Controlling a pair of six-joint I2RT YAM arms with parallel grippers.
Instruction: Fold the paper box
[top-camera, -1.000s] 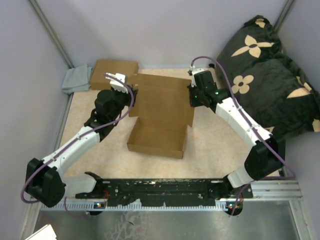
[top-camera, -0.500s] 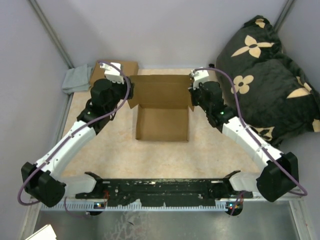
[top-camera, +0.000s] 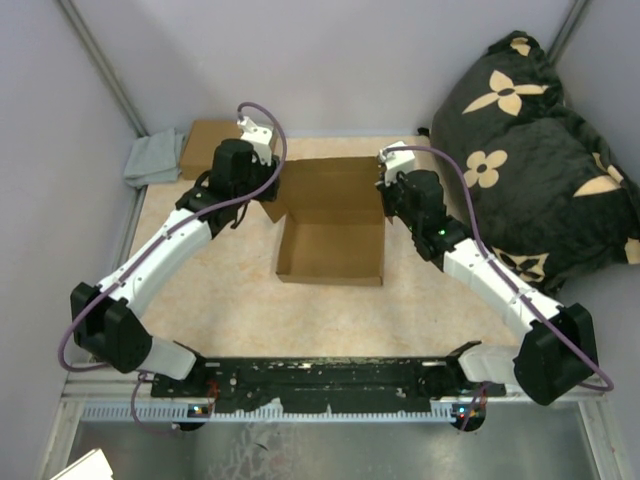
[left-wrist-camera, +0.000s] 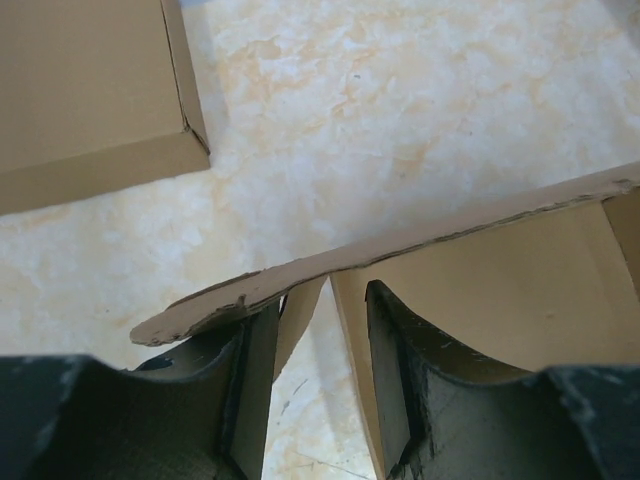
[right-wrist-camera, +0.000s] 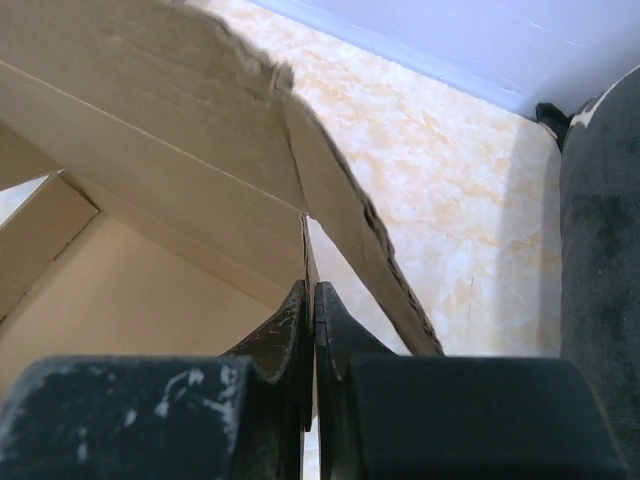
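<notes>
Your marbled beige table (top-camera: 230, 290) sits between grey walls. A flowered dark pillow (top-camera: 540, 150) lies at its right, and a grey cloth (top-camera: 150, 160) lies beside a flat carton (top-camera: 205, 145) at back left. The paper box (top-camera: 335, 235) stands mid-table with its tray open and lid raised. Only the wrist views settle the grips — the right gripper (right-wrist-camera: 310, 300) pinches the box's wall, while the left gripper (left-wrist-camera: 322, 320) stands apart around a side flap.

White/blk arms (top-camera: 160, 262) w/ purple cables (top-camera: 262, 110)
</notes>
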